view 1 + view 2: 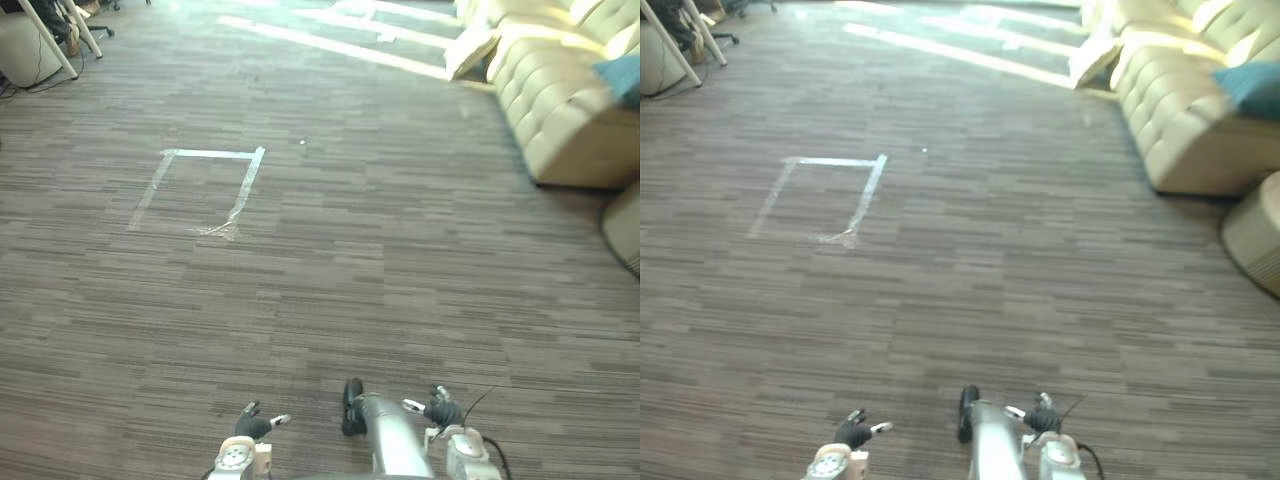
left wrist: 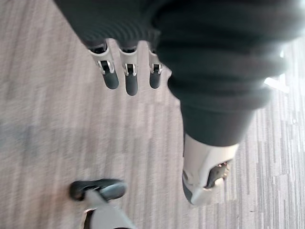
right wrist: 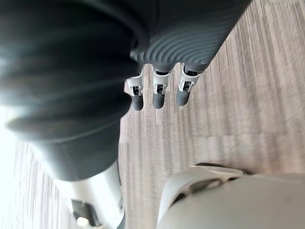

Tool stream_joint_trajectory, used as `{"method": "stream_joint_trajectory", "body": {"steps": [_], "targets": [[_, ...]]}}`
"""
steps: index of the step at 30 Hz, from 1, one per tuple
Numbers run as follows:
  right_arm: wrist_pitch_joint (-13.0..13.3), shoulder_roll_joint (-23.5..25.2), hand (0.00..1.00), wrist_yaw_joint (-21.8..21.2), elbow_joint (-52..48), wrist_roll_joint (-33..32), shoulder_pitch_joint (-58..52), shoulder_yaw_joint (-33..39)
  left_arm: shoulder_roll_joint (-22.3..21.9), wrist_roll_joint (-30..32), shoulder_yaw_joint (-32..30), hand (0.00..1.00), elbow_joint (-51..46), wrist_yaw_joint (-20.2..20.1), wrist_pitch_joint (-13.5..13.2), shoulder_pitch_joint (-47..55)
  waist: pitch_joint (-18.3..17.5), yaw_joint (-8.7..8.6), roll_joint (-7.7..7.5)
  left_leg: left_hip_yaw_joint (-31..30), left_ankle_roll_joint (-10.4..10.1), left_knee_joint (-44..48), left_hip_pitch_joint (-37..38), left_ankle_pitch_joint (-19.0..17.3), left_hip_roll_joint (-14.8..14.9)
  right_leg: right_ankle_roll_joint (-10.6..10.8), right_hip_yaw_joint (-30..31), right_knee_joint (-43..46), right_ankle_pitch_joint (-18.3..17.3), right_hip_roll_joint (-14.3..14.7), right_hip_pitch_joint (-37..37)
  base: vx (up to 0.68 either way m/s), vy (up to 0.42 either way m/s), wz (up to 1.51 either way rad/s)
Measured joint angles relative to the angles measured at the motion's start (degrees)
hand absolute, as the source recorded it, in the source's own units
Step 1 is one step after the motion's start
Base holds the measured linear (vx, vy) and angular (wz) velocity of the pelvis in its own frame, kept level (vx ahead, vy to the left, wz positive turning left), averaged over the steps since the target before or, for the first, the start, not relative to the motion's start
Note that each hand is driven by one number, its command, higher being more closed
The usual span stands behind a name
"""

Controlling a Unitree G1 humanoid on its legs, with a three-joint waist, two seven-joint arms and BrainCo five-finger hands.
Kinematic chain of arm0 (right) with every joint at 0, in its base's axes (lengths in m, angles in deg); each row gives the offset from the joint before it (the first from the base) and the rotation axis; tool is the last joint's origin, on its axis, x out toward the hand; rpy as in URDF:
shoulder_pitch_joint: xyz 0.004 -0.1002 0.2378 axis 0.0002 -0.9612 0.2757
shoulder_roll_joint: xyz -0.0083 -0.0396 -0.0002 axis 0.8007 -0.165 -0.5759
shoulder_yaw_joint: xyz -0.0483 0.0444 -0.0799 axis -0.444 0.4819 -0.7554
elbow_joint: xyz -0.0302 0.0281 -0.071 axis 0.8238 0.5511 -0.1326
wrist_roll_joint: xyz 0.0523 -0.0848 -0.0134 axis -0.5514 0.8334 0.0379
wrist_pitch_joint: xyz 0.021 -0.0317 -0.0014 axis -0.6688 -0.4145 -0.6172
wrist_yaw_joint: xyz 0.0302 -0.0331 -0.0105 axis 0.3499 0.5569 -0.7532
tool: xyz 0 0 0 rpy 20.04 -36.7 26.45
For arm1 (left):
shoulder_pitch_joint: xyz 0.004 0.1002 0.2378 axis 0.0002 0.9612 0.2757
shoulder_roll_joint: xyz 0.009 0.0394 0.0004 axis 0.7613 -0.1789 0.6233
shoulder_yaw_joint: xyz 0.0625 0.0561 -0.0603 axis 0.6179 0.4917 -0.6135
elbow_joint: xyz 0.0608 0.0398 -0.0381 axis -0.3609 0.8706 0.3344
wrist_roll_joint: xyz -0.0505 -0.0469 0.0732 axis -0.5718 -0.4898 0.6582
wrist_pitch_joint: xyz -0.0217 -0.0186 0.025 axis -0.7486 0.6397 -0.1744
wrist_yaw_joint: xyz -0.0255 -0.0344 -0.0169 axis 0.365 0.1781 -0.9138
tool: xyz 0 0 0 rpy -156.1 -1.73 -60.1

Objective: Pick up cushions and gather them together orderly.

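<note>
Teal cushion [image 1: 620,78] on sofa [image 1: 560,115]; left hand [image 2: 126,74] empty.

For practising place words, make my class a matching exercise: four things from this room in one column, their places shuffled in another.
1. silver tape square
2. teal cushion
3. beige round pouf
4. cream cushion

A. on the cream tufted sofa
B. flat on the carpet, mid-floor
C. low at the sofa's far end
D. right edge, nearer than the sofa

Pairs: 1-B, 2-A, 3-D, 4-C
</note>
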Motion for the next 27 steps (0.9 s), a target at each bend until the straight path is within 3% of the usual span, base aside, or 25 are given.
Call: {"method": "stream_joint_trajectory", "body": {"steps": [1,2,4,5,6,8,9,10,11,12,13,14,15,16,17,18,19,20,21,22,23,24,25,26,27], "targets": [[-0.1,0.1,0.0,0.1,-0.2,-0.1,-0.3,-0.1,-0.8,0.0,-1.7,0.0,-2.3,-0.2,-0.1,0.8,0.1,0.47,0.92,0.6,-1.0,15.5,-6.4,0.7,3.7,-0.6,0.1,-2.8,-1.0,2.3,5.0,0.71,-0.135,-0.4],[-0.6,0.9,0.0,0.1,0.1,-0.1,-0.8,-1.0,-0.9,-0.1,-3.3,0.0,-4.5,-0.1,-0.1,1.3,0.5,1.41,0.11,2.7,0.4,24.5,-11.5,-0.9,6.3,-1.1,1.1,-7.6,-1.5,4.1,12.3,0.7,-0.115,-0.47],[-0.7,1.8,0.0,0.1,0.1,-0.1,-1.0,-1.6,-0.6,-0.2,-3.4,0.0,-5.5,-0.1,-0.2,1.6,0.4,1.87,-0.63,4.3,2.5,24.6,-14.6,-2.5,6.8,-1.1,2.1,-11.2,-1.6,4.6,16.5,0.44,-0.062,-0.33],[-0.8,2.9,0.0,0.1,0.3,-0.2,-1.2,-1.7,-0.3,-0.4,-3.4,0.0,-6.7,-0.1,-0.6,1.7,0.4,2.47,-1.62,7.0,5.4,19.8,-18.6,-4.8,6.9,-0.9,3.3,-15.5,-1.4,4.5,20.8,0.48,-0.044,-0.47],[-0.8,3.0,0.0,0.1,0.8,-0.2,-1.2,-1.6,-0.4,-0.5,-3.7,0.0,-7.2,-0.1,-1.3,1.6,0.4,2.9,-1.76,8.7,6.3,10.4,-21.6,-6.7,5.9,-0.4,4.8,-18.7,-1.1,4.2,24.1,0.69,-0.022,-0.61],[-0.9,3.0,0.0,0.1,1.5,-0.1,-0.8,-1.2,-0.4,-0.7,-3.8,0.0,-7.6,0.0,-1.6,1.6,0.4,3.7,-1.55,7.5,6.9,-7.8,-24.4,-6.7,2.4,0.7,7.9,-22.4,-1.7,3.1,28.1,0.5,0.065,-0.72],[-0.9,3.0,0.0,0.1,1.6,-0.1,-0.9,-1.2,-0.4,-0.9,-3.8,0.0,-7.7,0.0,-1.7,1.6,0.4,3.88,-1.55,6.9,6.8,-11.8,-24.8,-6.0,1.5,1.1,8.4,-23.2,-2.0,2.8,29.1,0.5,0.155,-0.78],[-0.8,2.7,0.0,0.3,1.9,-0.1,-1.4,-1.2,-0.4,-1.4,-3.7,0.0,-7.8,0.1,-2.1,1.6,0.4,4.38,-1.47,4.5,5.6,-23.2,-25.5,-2.6,-0.4,2.5,10.1,-25.3,-2.9,2.0,31.7,0.39,0.156,-0.55],[-0.7,2.5,0.0,0.4,2.6,-0.1,-1.4,-1.3,-0.3,-1.4,-3.6,0.0,-7.8,0.1,-2.2,1.7,0.3,4.54,-1.27,3.4,4.7,-26.5,-25.8,-1.5,-0.7,3.2,10.9,-26.2,-3.4,2.0,32.7,0.6,0.278,-0.72],[-0.7,2.2,0.0,0.7,3.1,-0.2,-1.6,-1.3,-0.1,-1.5,-2.8,0.0,-7.8,0.2,-2.3,1.7,0.0,4.78,-0.84,2.7,4.8,-28.9,-27.6,-0.6,-0.3,4.4,12.2,-27.1,-5.1,2.1,34.6,0.43,0.253,-0.62],[-0.6,2.2,0.0,0.7,3.2,-0.1,-1.8,-1.3,0.3,-1.5,-2.8,0.0,-7.9,0.1,-2.4,1.6,-0.1,5.26,-1.09,2.7,6.6,-27.7,-28.3,1.6,-0.5,5.2,13.3,-26.9,-6.9,1.3,36.0,0.73,0.441,-0.94],[-0.6,2.9,0.0,0.6,3.9,-0.1,-2.9,-1.3,1.6,-1.4,-2.9,0.0,-7.6,0.1,-2.3,2.0,-2.2,5.62,-3.1,4.4,7.6,-20.8,-29.5,4.4,-1.7,5.2,16.5,-22.5,-8.5,-1.3,35.7,0.66,0.381,-0.74],[-0.6,3.0,0.0,0.6,3.8,-0.1,-3.0,-1.3,1.7,-1.4,-3.1,0.0,-7.3,0.2,-2.2,2.0,-2.4,5.5,-3.76,5.1,8.2,-19.8,-29.5,4.5,-1.8,5.2,16.9,-19.6,-8.5,-1.9,34.7,0.68,0.366,-0.74],[-0.5,3.5,0.0,0.5,3.7,0.0,-3.2,-1.3,2.3,-1.4,-3.2,0.0,-6.7,0.4,-2.2,2.0,-3.3,5.5,-4.73,6.6,10.3,-18.5,-28.5,2.3,-2.8,6.2,17.6,-9.5,-7.9,-3.6,30.5,0.56,0.286,-0.4],[-0.5,4.4,0.0,0.4,3.8,-0.1,-3.0,-1.2,3.6,-1.4,-2.8,0.0,-6.0,0.7,-2.2,1.8,-3.6,5.08,-6.94,7.5,11.3,-18.8,-25.7,-0.7,-5.2,10.8,17.5,6.7,-2.2,-6.6,22.9,0.68,0.347,-0.22],[-0.3,4.9,0.0,0.4,3.8,-0.1,-2.7,-1.2,4.5,-1.4,-2.3,0.0,-5.0,0.8,-1.9,1.4,-3.2,4.35,-8.09,7.4,11.5,-19.7,-23.2,-2.5,-6.9,12.0,17.3,15.1,5.1,-8.2,19.5,0.8,0.382,0.17],[-0.2,5.0,0.0,0.3,3.9,0.0,-2.4,-1.3,5.2,-1.4,-1.4,0.0,-3.9,1.2,-1.2,0.9,-2.9,3.76,-8.19,6.9,12.2,-21.1,-19.7,-3.7,-8.2,12.1,16.2,22.4,6.6,-9.8,16.7,0.79,0.309,0.35],[-0.1,4.7,0.0,0.1,3.9,-0.1,-2.2,-1.3,5.3,-1.3,-0.2,0.0,-2.6,1.5,-0.8,0.7,-2.6,3.63,-7.84,6.5,12.6,-23.3,-14.4,-5.5,-8.7,10.5,12.6,27.1,3.1,-10.7,13.9,0.66,0.225,0.23],[0.0,4.5,0.0,0.0,3.9,-0.1,-2.2,-1.5,5.3,-1.3,0.5,0.0,-2.3,1.5,-0.8,0.5,-2.4,3.86,-7.21,6.3,12.3,-25.0,-11.4,-5.6,-8.6,9.3,10.0,27.7,0.8,-10.6,12.6,0.65,0.178,0.13],[0.7,4.1,0.0,-0.1,3.4,-0.1,-2.1,-1.9,5.4,-1.3,2.5,0.0,-1.2,1.4,-0.9,0.8,-2.6,3.57,-5.59,6.0,12.3,-28.7,-6.5,-5.8,-7.8,7.7,4.5,25.3,-3.3,-10.3,9.8,0.8,0.146,0.18],[1.0,2.9,0.0,-0.2,2.8,-0.1,-1.4,-2.3,5.3,-1.3,4.5,0.0,0.0,1.2,-0.6,0.6,-2.3,2.39,-3.97,5.4,12.3,-32.3,-2.3,-5.8,-6.9,6.9,-1.5,19.8,-5.9,-9.2,6.0,0.66,0.106,0.23],[1.1,2.6,0.0,-0.2,2.6,-0.1,-1.1,-2.4,5.2,-1.3,4.9,0.0,0.2,1.1,-0.4,0.5,-2.0,2.11,-3.47,5.4,12.3,-33.1,-1.2,-5.8,-6.6,6.8,-3.0,17.2,-6.2,-8.7,4.5,0.66,0.055,0.23],[1.1,1.8,0.0,-0.2,2.3,-0.1,-0.3,-2.3,4.9,-1.3,5.8,0.0,0.6,1.0,0.1,0.2,-1.6,1.82,-2.89,5.6,12.3,-34.4,1.1,-5.8,-6.2,6.7,-6.1,8.7,-5.6,-7.6,1.0,0.5,-0.013,0.2],[1.2,1.1,0.0,-0.3,2.1,-0.1,-0.2,-2.1,4.6,-1.3,6.0,0.0,0.9,1.0,0.2,0.1,-1.5,1.63,-2.91,5.8,12.3,-35.6,3.4,-5.8,-6.2,6.9,-8.2,-1.5,-1.7,-6.7,-1.6,0.79,-0.046,0.39],[0.9,0.6,0.0,-0.2,2.4,0.0,-0.1,-1.7,4.4,-1.3,6.0,0.0,0.8,1.0,0.1,0.1,-1.0,1.35,-3.55,6.1,11.9,-37.7,6.5,-6.1,-6.7,6.6,-9.4,-13.5,5.0,-5.6,-2.7,0.68,-0.077,0.41]]}}
